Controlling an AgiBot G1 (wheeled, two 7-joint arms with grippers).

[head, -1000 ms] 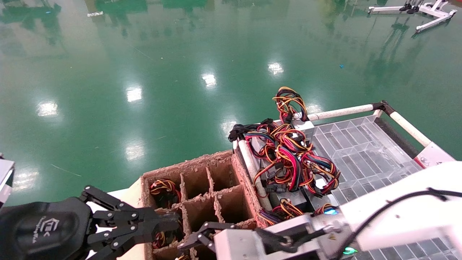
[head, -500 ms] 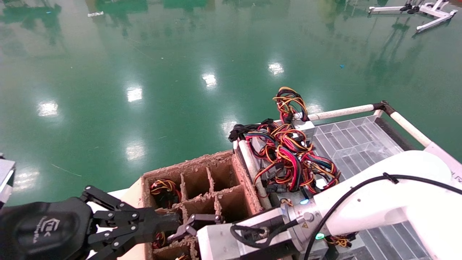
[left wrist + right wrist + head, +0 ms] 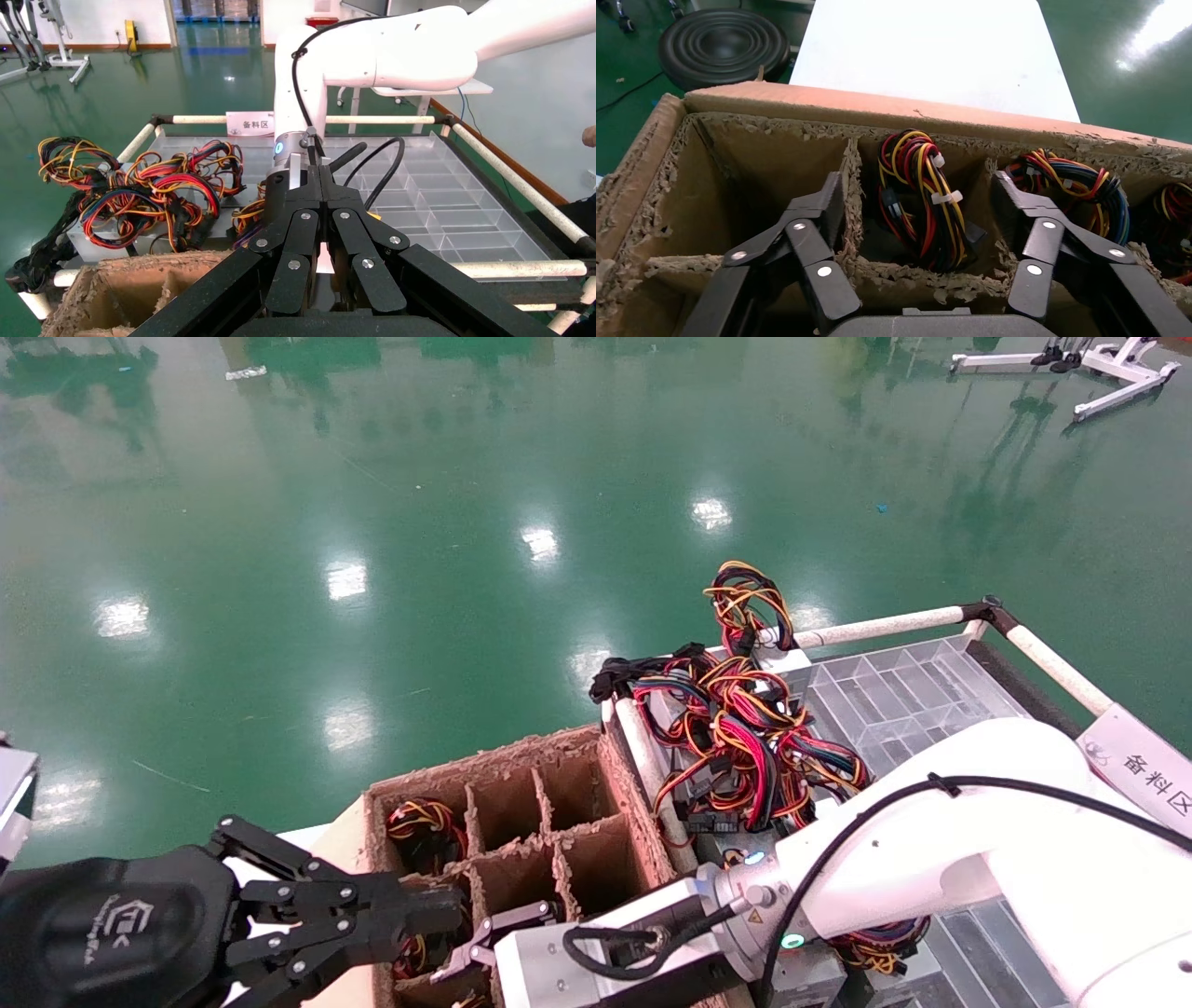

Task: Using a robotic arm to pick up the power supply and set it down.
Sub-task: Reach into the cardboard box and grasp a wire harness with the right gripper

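My right gripper [image 3: 919,203], the robotic arm with the silver wrist block [image 3: 596,961] and black cable, hangs open over the cardboard box [image 3: 807,105]. Its two fingers [image 3: 821,210] straddle one compartment. In that compartment sits the power supply [image 3: 916,189]. Only its looped red, yellow and black wire bundle shows; its metal body is hidden in the dark below. Nothing is held between the fingers. My left gripper [image 3: 438,905] is shut and empty, hovering at the box's near left side; in the left wrist view its fingertips [image 3: 316,184] meet.
The brown box [image 3: 484,761] has torn dividers; other compartments hold wire bundles [image 3: 1067,182] [image 3: 424,826]. To its right, a clear divided tray [image 3: 913,700] in a tube frame [image 3: 875,626] carries a pile of power supplies with tangled wires [image 3: 745,738]. Green floor lies beyond.
My right arm has swung left from the tray, and its wrist block and open fingers now sit farther over the cardboard box. The left gripper has stayed in place.
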